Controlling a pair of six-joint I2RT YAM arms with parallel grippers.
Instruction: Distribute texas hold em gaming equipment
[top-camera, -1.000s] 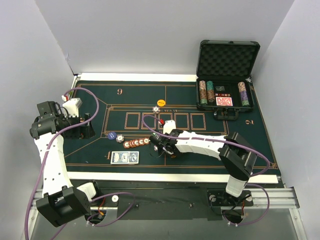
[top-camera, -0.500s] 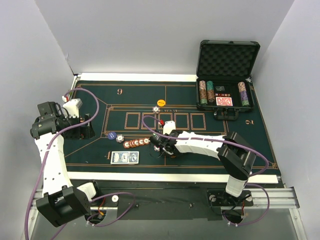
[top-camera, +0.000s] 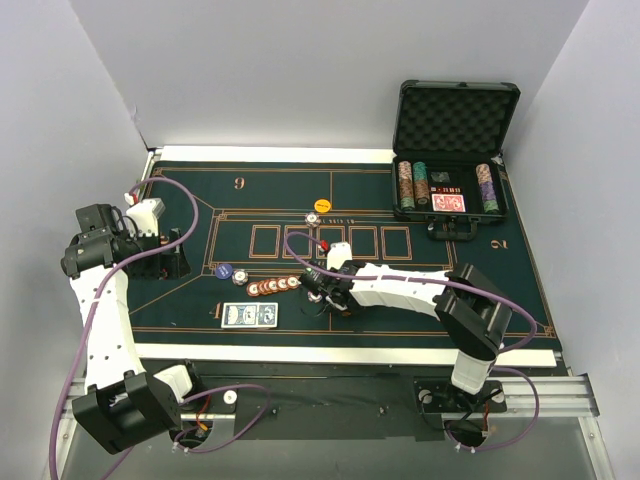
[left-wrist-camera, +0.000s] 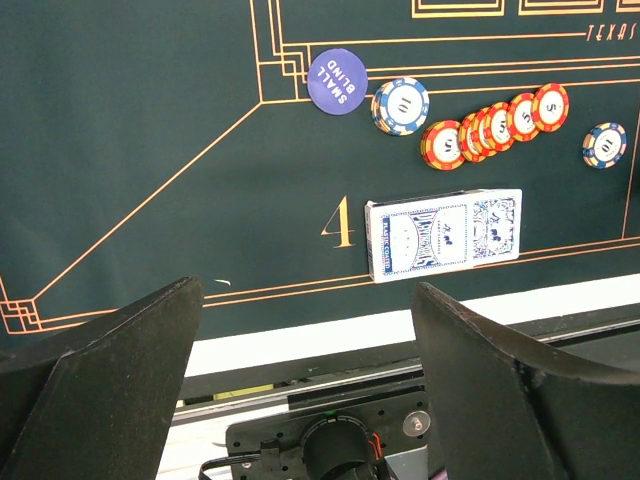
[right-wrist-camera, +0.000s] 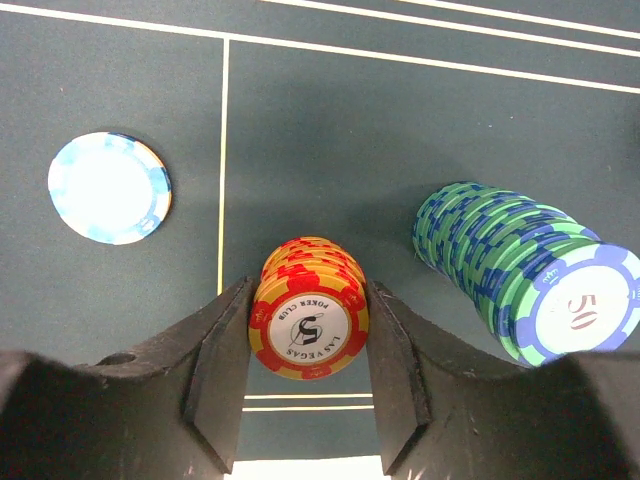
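Observation:
My right gripper (right-wrist-camera: 308, 335) is shut on a short stack of red-and-yellow "5" poker chips (right-wrist-camera: 308, 320), standing on the green felt near the middle of the table (top-camera: 325, 290). A taller green-and-blue "50" chip stack (right-wrist-camera: 525, 270) stands just right of it, and a single white-and-light-blue chip (right-wrist-camera: 110, 188) lies to its left. My left gripper (left-wrist-camera: 310, 350) is open and empty, held above the table's left side (top-camera: 170, 255). Blue-backed cards (left-wrist-camera: 443, 233) lie by the "4" mark. A spread row of red-yellow chips (left-wrist-camera: 495, 120) lies beyond them.
A blue "small blind" disc (left-wrist-camera: 337, 79) and a blue-white "10" chip (left-wrist-camera: 400, 105) lie left of the row. An orange disc (top-camera: 322, 205) and a white chip (top-camera: 313, 217) sit mid-table. The open black case (top-camera: 455, 160) with chip stacks and a red-backed deck stands back right.
The right gripper has shifted only slightly around the red-yellow stack. The left arm has not moved.

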